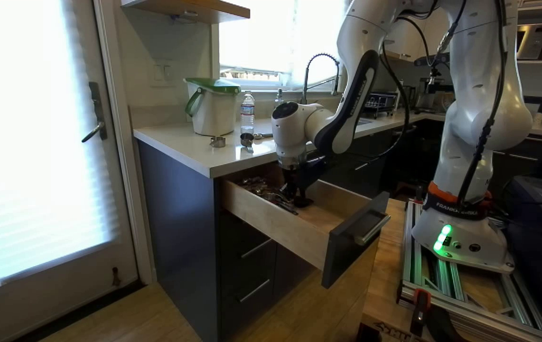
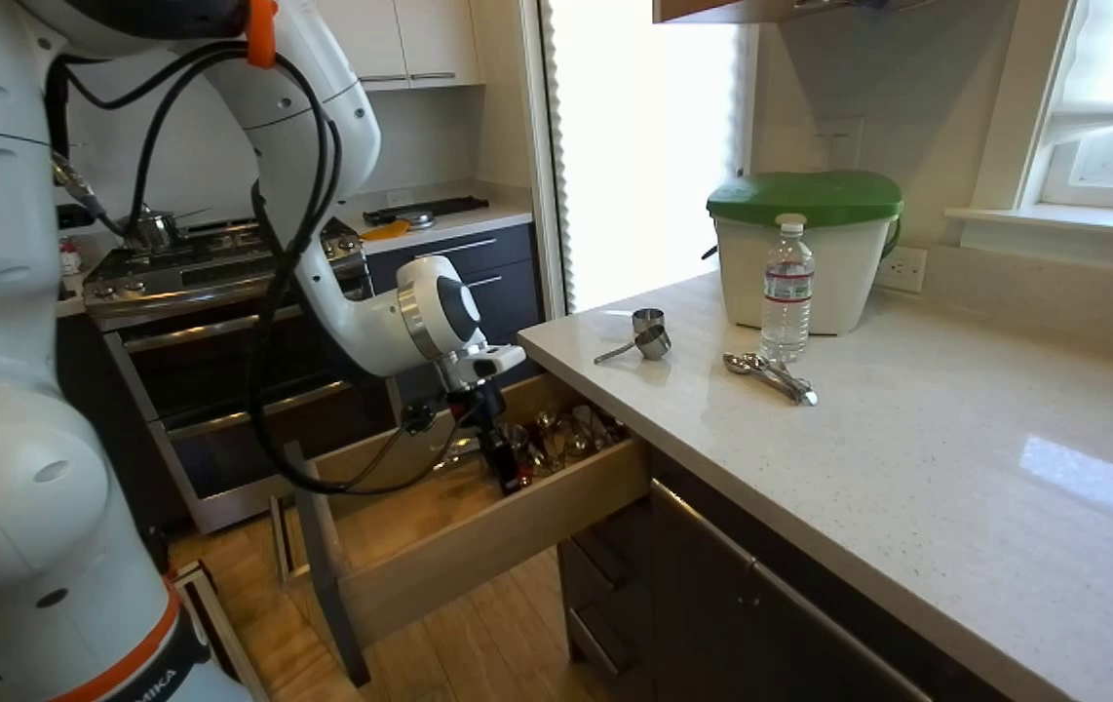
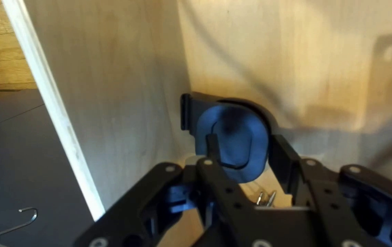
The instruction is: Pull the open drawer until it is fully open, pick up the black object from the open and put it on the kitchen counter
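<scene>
The jaws reach down into the drawer, their tips well apart, with the black object between them. In the wrist view the left tip overlaps the object's face and the right tip lies along its right edge; whether either touches it I cannot tell. The object appears to rest on the drawer's wooden floor. It is flat-faced with rounded corners, and a small tab at its left sits close to the drawer's side wall.

In an exterior view, metal utensils crowd the far left end of the drawer, next to the cabinet. The dark front with its slim handle stands near right, well out from the cabinet.

Over the cabinet runs the pale surface. Near its corner, in an exterior view, are two metal cups just beside each other, the nearer one tilted with its handle reaching left. To their right a metal tool lies by the foot of an upright bottle. Just behind the bottle stands a white bin with a green lid.

In an exterior view a faucet rises beyond the arm, and a door fills the left.
</scene>
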{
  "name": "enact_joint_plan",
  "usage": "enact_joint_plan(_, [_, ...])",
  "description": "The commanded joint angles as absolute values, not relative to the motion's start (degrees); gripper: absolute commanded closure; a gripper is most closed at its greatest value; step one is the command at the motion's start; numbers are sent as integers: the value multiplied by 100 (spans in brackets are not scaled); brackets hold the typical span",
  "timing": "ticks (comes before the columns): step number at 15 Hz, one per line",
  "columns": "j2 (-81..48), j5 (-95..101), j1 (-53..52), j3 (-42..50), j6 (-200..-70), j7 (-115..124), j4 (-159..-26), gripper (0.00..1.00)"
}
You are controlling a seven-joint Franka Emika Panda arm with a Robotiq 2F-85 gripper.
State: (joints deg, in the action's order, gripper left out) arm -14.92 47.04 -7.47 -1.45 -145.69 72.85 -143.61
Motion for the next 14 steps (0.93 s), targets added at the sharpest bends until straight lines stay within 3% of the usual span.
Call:
enact_joint_plan(1, [-1693,4895,-895,19,-14513,7479,-14239,58])
enact_joint_plan(4, [-1736,4895,-917,74,-14517,7474,-14221,65])
enact_joint_plan(6, [-1724,4900,-933,102,-14507,7469,-14219,81])
enact_joint_plan(8, [-1707,4913,-942,126,-14495,7476,-14223,86])
enact_joint_plan(9, [-1690,4919,-944,132,-14487,7479,-14229,97])
enact_joint_plan(14, [-1611,4901,-957,134,-14462,7462,-14245,97])
